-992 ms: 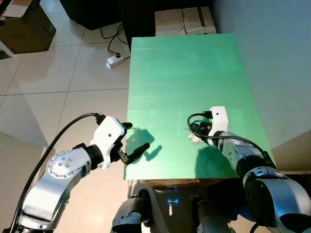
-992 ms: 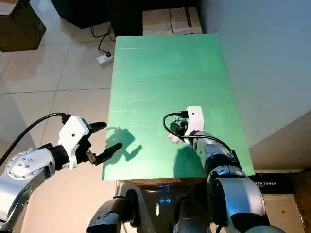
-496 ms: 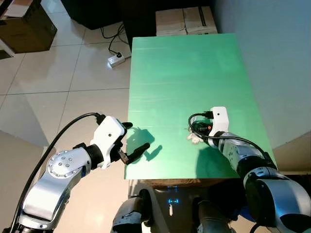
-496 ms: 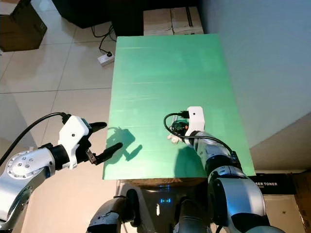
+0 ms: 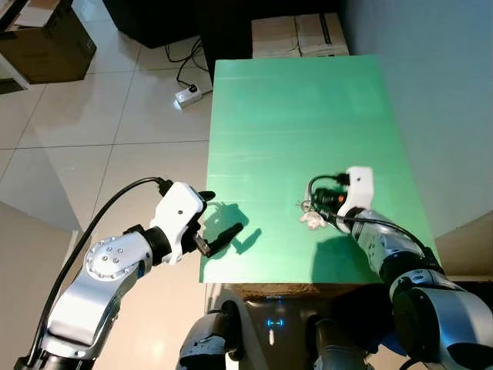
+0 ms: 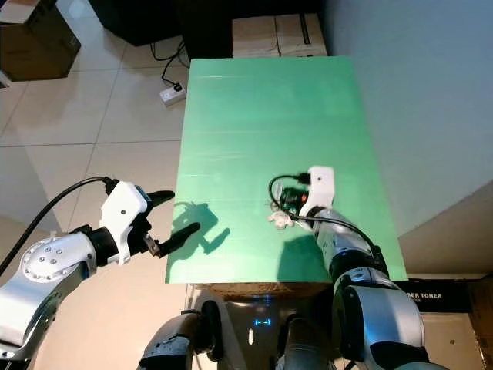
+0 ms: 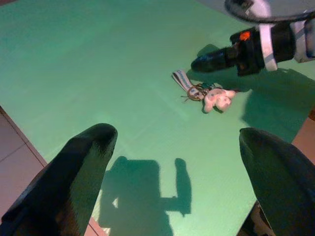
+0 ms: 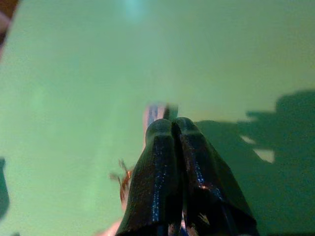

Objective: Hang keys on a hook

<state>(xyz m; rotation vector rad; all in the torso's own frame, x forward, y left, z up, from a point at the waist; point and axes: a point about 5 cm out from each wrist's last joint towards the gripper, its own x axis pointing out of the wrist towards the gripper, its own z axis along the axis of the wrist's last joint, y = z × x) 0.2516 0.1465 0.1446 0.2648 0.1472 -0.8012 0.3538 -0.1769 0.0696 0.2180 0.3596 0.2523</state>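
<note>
The keys lie on the green table near its front right part, joined to a small pale plush toy and a striped strap. My right gripper hovers just over the strap's end, its fingers pressed together. From the right wrist view I cannot see the strap held between them. My left gripper stands open over the table's front left edge, well away from the keys, with its fingers wide apart.
Cardboard boxes stand on the floor past the table's far end. A white power strip with a cable lies on the tiles to the left. A brown box sits at the far left. A grey wall runs along the table's right side.
The whole picture has shifted slightly with the camera. My right wrist has edged a little to the right and looks blurred. The keys and the left arm have kept their places.
</note>
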